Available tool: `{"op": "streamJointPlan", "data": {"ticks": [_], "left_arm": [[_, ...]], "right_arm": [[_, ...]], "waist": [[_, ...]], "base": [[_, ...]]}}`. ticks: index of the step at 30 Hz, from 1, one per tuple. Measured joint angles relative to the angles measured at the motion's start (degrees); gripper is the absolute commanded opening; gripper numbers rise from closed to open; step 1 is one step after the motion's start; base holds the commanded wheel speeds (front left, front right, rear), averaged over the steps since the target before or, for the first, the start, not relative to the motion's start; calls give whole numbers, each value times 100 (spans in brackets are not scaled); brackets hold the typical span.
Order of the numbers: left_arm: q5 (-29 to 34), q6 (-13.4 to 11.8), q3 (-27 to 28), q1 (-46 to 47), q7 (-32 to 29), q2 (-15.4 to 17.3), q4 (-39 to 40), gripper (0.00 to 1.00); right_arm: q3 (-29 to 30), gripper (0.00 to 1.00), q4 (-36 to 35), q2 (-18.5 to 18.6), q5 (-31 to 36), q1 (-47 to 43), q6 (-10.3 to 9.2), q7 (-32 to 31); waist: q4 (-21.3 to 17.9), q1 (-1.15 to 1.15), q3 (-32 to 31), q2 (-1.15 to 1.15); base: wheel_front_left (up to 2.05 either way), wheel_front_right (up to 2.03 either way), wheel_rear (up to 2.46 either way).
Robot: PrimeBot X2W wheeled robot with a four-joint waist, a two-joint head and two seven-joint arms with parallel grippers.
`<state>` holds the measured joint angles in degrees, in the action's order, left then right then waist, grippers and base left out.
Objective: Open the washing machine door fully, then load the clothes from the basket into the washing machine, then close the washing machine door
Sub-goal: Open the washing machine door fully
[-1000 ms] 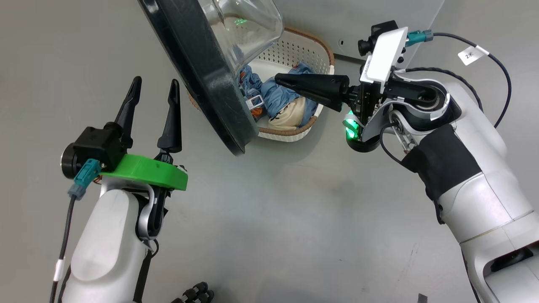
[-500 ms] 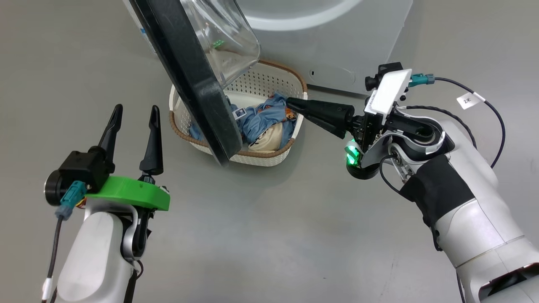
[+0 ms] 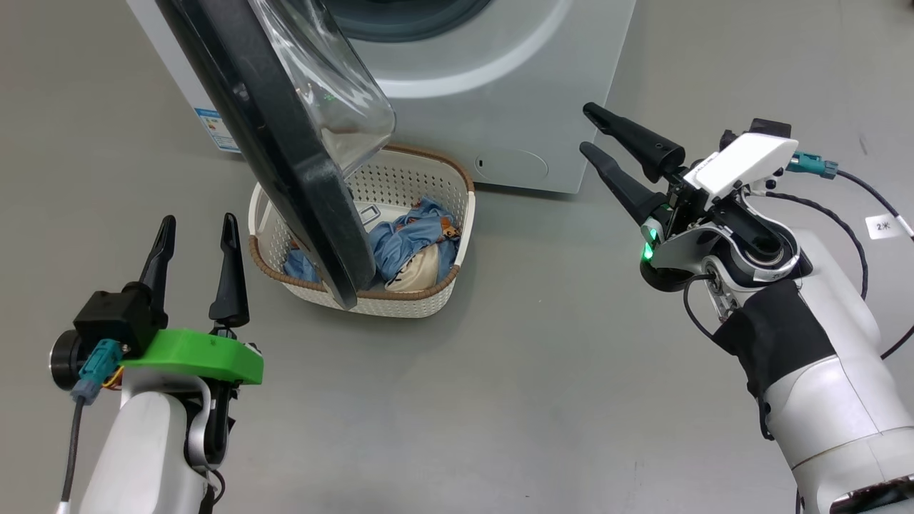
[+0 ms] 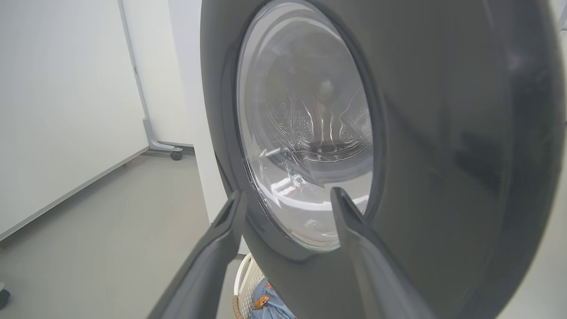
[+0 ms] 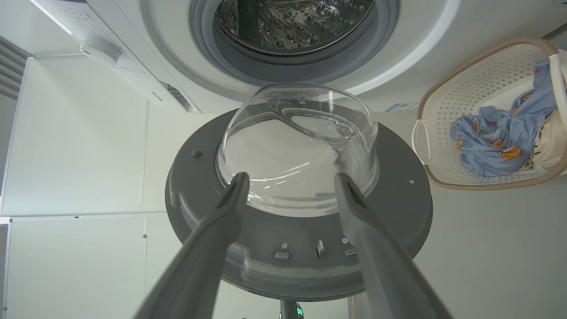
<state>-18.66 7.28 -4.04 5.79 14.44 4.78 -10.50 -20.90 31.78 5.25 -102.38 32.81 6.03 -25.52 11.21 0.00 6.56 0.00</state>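
Drawing back from the opened door looks like the step in hand: the right gripper [image 3: 585,127], two long dark tapered fingers spread wide and empty, should next drop toward its left and pinch deep into a fold, since soft cloth slips. Below and left of it, the crumpled light blue bear-printed clothes [image 3: 403,239] with cream lining lie in the cream-white perforated plastic basket [image 3: 400,301] with a brown woven-look rim. Over the basket's left half hangs the round washing machine door [image 3: 285,171], glossy black rim, clear bulging glass; its edge needs clearance. In front of it the left gripper [image 3: 198,218] hovers, fingers likewise spread, empty.
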Motion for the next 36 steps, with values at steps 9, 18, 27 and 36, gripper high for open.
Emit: {"op": "streamJointPlan", "data": {"ticks": [9,18,27,36], "left_arm": [[0,0,188,-174,0,4,85,100],[14,1,331,-314,0,20,180,100],[103,1,214,-326,0,14,219,100],[126,0,221,-354,0,13,219,100]], "right_arm": [[662,100,-225,11,12,-287,97,959],[937,100,-906,660,1485,-435,97,2427],[532,100,-1018,1400,3522,-863,97,3985],[209,100,-809,1572,4949,-1244,97,4092]], "waist": [[-266,0,-160,0],[-562,0,-257,0],[-697,0,-254,0],[-709,0,-338,0]], "base": [[0,0,0],[0,0,0],[0,0,0],[0,0,0]]}}
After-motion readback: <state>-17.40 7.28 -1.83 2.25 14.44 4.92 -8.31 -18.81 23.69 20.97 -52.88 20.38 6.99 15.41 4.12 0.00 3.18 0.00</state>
